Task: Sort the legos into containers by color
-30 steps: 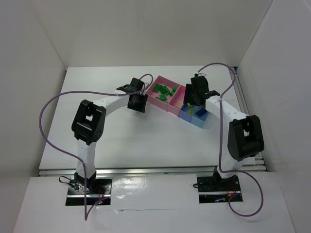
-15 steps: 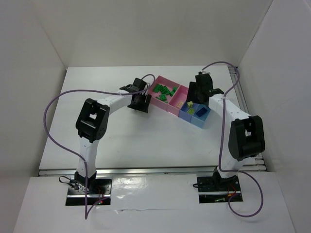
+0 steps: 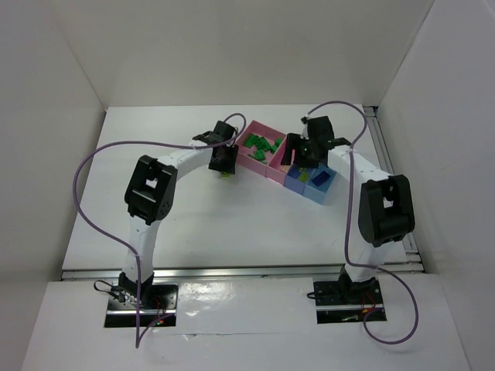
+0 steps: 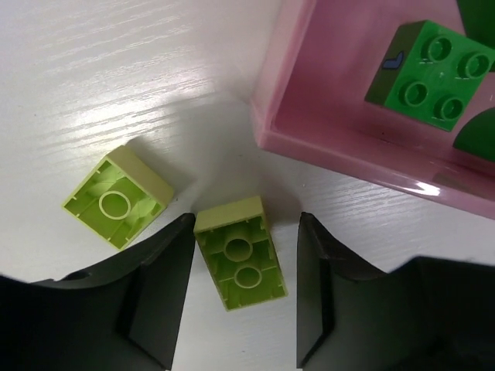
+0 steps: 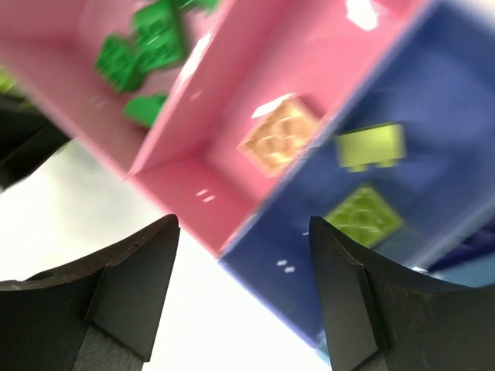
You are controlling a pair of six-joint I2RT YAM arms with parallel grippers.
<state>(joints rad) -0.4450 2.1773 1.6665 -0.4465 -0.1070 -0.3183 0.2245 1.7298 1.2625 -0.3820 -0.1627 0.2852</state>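
1. The left gripper (image 4: 244, 232) is down low over the white table (image 3: 193, 224), just outside a corner of the large pink tray (image 4: 309, 108). Its jaws stand open and grip nothing.
2. Between its fingers (image 4: 158, 309) lies a yellow-green brick (image 4: 240, 255), flat on the table with its hollow underside up. The left-hand finger in the wrist view is just beside it, and I cannot tell whether it touches. A clear gap shows on the other side.
3. A second yellow-green brick (image 4: 117, 199), also upside down, lies near the first. It is outside the fingers and apart from the tray.
4. Inside the large pink tray a four-stud green brick (image 4: 429, 73) sits studs up. From overhead it belongs to a loose cluster of green bricks (image 3: 263, 144).
5. The right gripper (image 5: 241, 228) hangs above the row of trays, over the wall where the small pink tray (image 5: 193, 189) meets the periwinkle-blue tray (image 5: 464, 69). Its jaws are spread wide with nothing between them. That wrist view is blurred.
6. The small pink tray holds one pale tan brick (image 5: 278, 135).
7. In the periwinkle-blue tray there are an oblong yellow-green brick (image 5: 371, 147) and a squarish yellow-green brick (image 5: 363, 212), close together but apart.
8. The light-blue tray (image 3: 313, 193), at the right end of the row, holds a dark blue brick (image 3: 322, 179).
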